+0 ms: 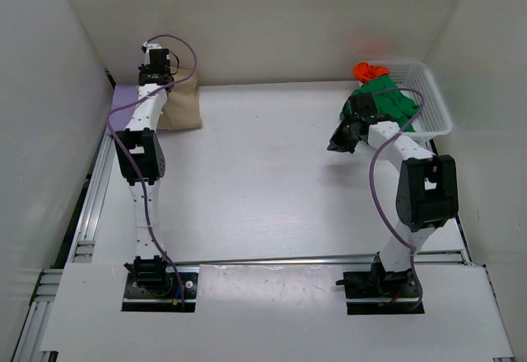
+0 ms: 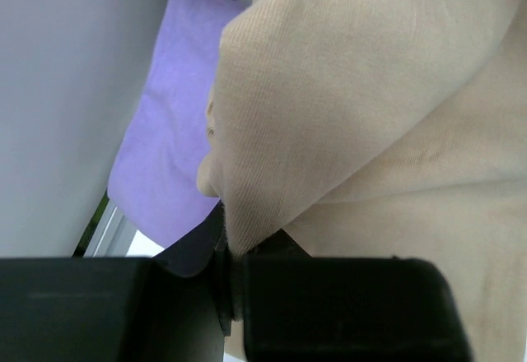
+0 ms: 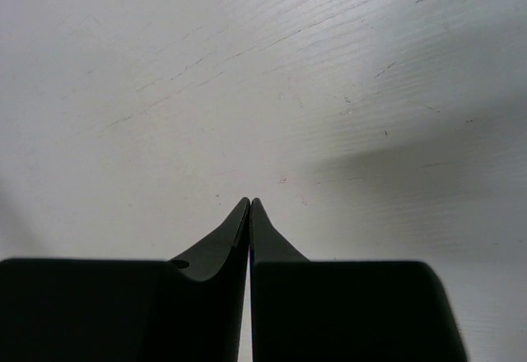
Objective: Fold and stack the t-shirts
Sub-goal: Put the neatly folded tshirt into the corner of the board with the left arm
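A beige t-shirt (image 1: 183, 103) hangs folded at the far left corner, over a lilac t-shirt (image 1: 123, 96) that lies flat against the left wall. My left gripper (image 1: 158, 72) is shut on the beige t-shirt (image 2: 354, 123); a pinch of its cloth runs between the jaws, and the lilac t-shirt (image 2: 173, 123) shows beneath. A green t-shirt (image 1: 389, 103) and an orange-red t-shirt (image 1: 368, 71) spill from the white mesh basket (image 1: 435, 107) at the far right. My right gripper (image 1: 340, 143) hovers over bare table just left of the basket, shut (image 3: 249, 202) and holding nothing.
White walls close in on the left, back and right. An aluminium rail (image 1: 90, 206) runs along the table's left edge. The white table (image 1: 263, 181) stretches between the two arms.
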Robot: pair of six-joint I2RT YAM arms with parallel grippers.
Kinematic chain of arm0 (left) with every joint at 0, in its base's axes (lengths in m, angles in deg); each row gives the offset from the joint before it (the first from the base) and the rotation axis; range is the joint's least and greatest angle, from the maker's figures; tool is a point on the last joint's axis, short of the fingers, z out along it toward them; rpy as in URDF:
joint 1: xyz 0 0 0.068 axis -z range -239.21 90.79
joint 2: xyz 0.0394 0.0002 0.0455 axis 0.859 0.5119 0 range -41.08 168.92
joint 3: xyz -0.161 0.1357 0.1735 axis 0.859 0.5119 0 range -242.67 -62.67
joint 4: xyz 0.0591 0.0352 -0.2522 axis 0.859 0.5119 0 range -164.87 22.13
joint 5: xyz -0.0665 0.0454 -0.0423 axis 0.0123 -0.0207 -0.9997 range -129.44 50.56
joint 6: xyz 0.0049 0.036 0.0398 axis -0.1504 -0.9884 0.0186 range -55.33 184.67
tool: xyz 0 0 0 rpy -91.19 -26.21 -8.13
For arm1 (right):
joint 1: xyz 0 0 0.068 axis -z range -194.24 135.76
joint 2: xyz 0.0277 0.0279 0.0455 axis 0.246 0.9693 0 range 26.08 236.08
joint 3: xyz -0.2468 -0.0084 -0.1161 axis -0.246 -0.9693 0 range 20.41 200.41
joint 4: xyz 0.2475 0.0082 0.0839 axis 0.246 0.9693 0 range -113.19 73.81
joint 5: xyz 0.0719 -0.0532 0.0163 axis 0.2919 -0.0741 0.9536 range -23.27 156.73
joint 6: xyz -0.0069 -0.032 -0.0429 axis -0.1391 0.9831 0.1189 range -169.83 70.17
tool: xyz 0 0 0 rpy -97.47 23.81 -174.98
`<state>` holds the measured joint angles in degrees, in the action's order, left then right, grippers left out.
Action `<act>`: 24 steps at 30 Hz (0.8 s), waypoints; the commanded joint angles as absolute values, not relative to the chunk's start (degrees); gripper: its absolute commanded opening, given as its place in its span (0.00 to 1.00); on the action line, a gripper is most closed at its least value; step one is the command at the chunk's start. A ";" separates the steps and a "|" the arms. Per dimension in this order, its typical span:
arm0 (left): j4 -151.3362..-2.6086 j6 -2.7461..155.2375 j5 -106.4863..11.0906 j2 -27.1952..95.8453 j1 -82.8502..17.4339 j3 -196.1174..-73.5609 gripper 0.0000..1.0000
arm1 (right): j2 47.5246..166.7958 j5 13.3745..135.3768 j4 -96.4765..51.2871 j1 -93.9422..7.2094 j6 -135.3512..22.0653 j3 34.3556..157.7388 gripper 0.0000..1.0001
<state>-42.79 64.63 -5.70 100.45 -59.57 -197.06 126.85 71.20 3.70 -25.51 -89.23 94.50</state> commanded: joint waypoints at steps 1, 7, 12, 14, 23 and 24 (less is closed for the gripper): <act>-44.90 64.67 -5.86 94.18 -61.14 -196.88 0.11 | 128.11 71.13 4.14 -25.40 -88.24 96.96 0.03; -44.90 64.67 -5.86 96.72 -63.69 -197.23 0.11 | 130.22 72.27 5.37 -25.40 -87.71 99.68 0.03; -44.90 64.67 -8.14 95.95 -65.27 -199.16 0.11 | 132.69 72.27 7.84 -25.40 -86.65 104.17 0.03; -44.90 64.67 -8.93 94.54 -65.27 -198.64 0.11 | 134.00 72.27 8.36 -25.40 -86.65 105.48 0.03; -44.90 64.67 -10.26 91.63 -64.13 -199.77 0.11 | 135.85 72.80 8.89 -25.40 -86.13 106.55 0.03; -44.90 64.67 -10.26 91.63 -64.13 -201.00 0.11 | 135.85 72.80 8.89 -25.40 -86.13 106.55 0.03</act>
<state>-42.99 64.63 -10.12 98.97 -64.38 -196.82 135.59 72.12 7.64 -25.51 -87.06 104.05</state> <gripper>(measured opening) 0.172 0.030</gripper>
